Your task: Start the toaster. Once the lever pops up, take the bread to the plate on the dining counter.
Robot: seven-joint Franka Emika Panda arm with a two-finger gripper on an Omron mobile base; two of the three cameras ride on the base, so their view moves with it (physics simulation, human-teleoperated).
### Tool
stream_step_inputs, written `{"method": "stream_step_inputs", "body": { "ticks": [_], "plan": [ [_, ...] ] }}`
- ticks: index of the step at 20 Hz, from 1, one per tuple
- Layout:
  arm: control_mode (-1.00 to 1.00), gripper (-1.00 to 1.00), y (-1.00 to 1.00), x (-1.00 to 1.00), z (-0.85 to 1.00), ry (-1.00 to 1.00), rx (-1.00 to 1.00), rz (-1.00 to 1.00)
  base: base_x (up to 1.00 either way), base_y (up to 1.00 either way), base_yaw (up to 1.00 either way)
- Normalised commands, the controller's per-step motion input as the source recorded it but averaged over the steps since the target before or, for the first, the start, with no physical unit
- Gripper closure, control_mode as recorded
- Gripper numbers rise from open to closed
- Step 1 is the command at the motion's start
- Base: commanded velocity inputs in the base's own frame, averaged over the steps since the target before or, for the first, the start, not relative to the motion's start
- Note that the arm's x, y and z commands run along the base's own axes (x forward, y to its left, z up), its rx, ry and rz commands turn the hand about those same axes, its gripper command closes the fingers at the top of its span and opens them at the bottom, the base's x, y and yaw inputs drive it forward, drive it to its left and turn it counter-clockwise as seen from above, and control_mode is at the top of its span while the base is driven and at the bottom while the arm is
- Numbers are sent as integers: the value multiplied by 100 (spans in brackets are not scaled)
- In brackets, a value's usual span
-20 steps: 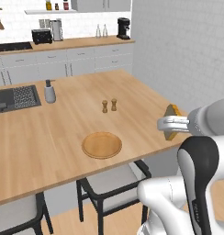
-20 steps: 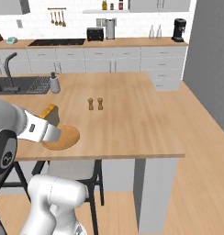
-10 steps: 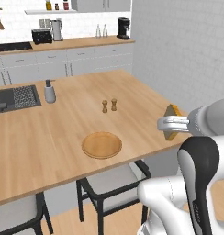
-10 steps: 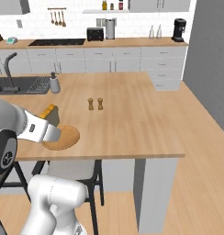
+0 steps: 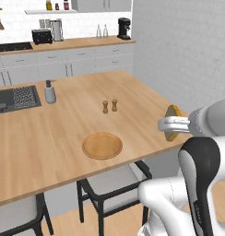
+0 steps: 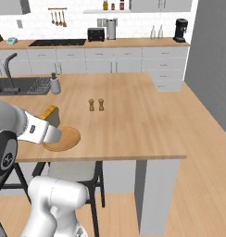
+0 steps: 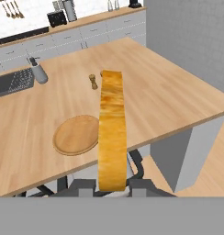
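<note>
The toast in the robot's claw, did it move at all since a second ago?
No. The bread, pinched in the gripper, sits at the same spot off the dining counter edge, right of the plate.

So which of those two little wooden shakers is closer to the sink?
The left shaker of the pair, on the side toward the sink; its twin stands just right of it.

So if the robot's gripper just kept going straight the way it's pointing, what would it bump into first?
Probably the dining counter. The gripper, shut on the bread, points forward and down over the counter's near edge, just right of the plate. Depth is hard to judge, so it might clip the plate's rim instead.
</note>
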Motion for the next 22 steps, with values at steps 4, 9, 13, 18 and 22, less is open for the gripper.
{"method": "stream_step_inputs", "body": {
  "ticks": [4, 9, 13, 18, 22],
  "plan": [
    [100, 100, 0, 0, 0, 0, 0, 0, 0, 0, 0],
    [100, 100, 0, 0, 0, 0, 0, 0, 0, 0, 0],
    [100, 100, 0, 0, 0, 0, 0, 0, 0, 0, 0],
    [100, 100, 0, 0, 0, 0, 0, 0, 0, 0, 0],
    [100, 100, 0, 0, 0, 0, 0, 0, 0, 0, 0]
  ]
}}
